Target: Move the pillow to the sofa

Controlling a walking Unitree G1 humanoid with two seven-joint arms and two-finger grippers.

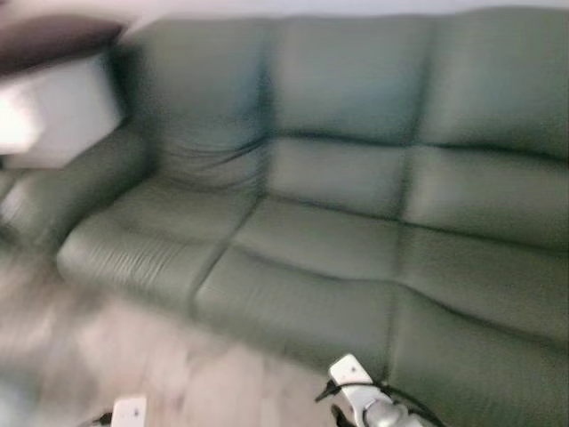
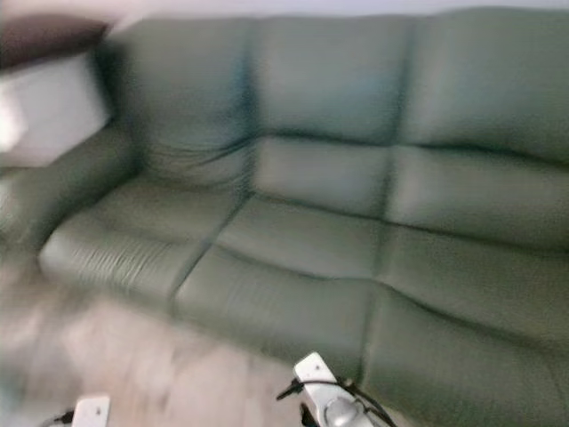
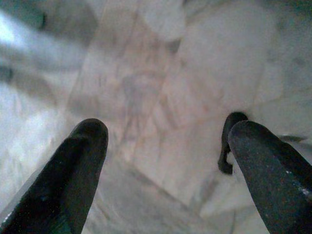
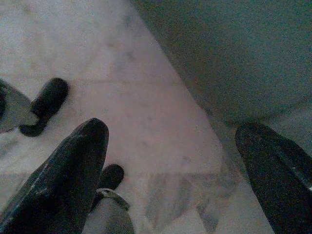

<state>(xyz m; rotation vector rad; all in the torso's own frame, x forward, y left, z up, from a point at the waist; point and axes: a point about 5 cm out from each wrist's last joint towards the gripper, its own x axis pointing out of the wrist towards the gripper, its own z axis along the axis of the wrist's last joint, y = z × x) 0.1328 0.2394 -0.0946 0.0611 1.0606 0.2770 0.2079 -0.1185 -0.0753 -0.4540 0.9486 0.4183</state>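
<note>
Head views are motion-blurred, so the robot is likely walking or turning. Landmark is the dark green leather three-seat sofa [image 1: 338, 222].

Pillow: cannot be made out anywhere on the sofa seats or on the floor in front of it. The pale boxy shape [image 1: 53, 111] beyond the sofa's left armrest is too blurred to identify; could be a cushion, could be furniture.

Grippers:
- left gripper [image 3: 168, 141]: both black fingers spread wide, nothing between them, pointing down at the pale marble-pattern tiled floor [image 3: 161, 87] short of the sofa.
- right gripper [image 4: 178, 141]: fingers also wide apart and empty, over the floor right at the sofa's front edge, green base visible beside it.

Risks, as judgement:
- Neither gripper carries anything, so the sofa is in front of the robot with no pillow to put down. If the target is the blurred pale shape, misidentifying it through blur wastes a grasp.
- Right arm hangs close to the sofa front; stepping forward could knock the gripper into the base.
- Blur degrades any grasp planning until the head settles.

Counts:
- sofas: one, three seat sections
- grippers: two, four fingers total
- pillows confirmed: zero
- unidentified pale shapes: one
- robot feet [image 4: 46, 105] on the floor near the sofa: uncertain
</note>
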